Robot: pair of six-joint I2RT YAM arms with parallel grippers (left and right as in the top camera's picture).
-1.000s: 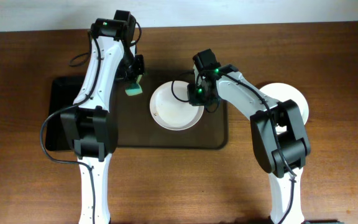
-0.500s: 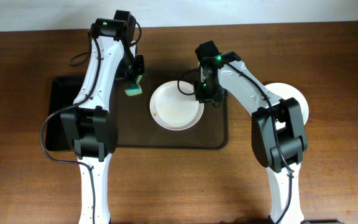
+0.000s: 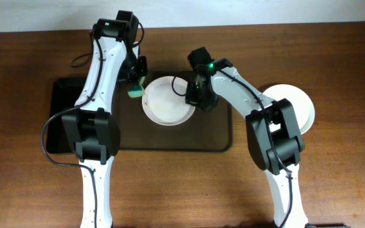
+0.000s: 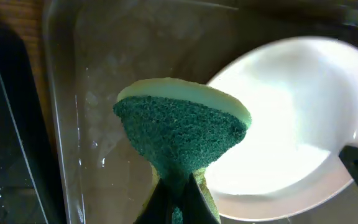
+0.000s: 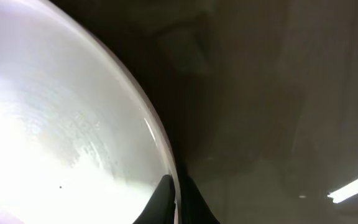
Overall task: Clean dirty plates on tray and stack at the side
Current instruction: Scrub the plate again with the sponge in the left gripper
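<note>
A white plate (image 3: 165,101) lies on the dark brown tray (image 3: 217,136), near its back edge. My right gripper (image 3: 194,98) is shut on the plate's right rim; the wrist view shows the fingers (image 5: 174,198) pinching the rim of the plate (image 5: 55,124). My left gripper (image 3: 136,85) is shut on a green and yellow sponge (image 3: 135,92) that hangs at the plate's left edge. In the left wrist view the sponge (image 4: 179,127) sits over the tray (image 4: 98,93), overlapping the plate (image 4: 284,118). More white plates (image 3: 300,104) lie stacked on the table at the right.
A smaller glossy black tray (image 3: 61,120) lies left of the brown tray, partly under my left arm. The wooden table (image 3: 334,158) spreads around both trays. A pale wall edge runs along the back.
My right gripper has shifted the plate slightly leftward on the tray, closer to the sponge. The left gripper and sponge have stayed in place.
</note>
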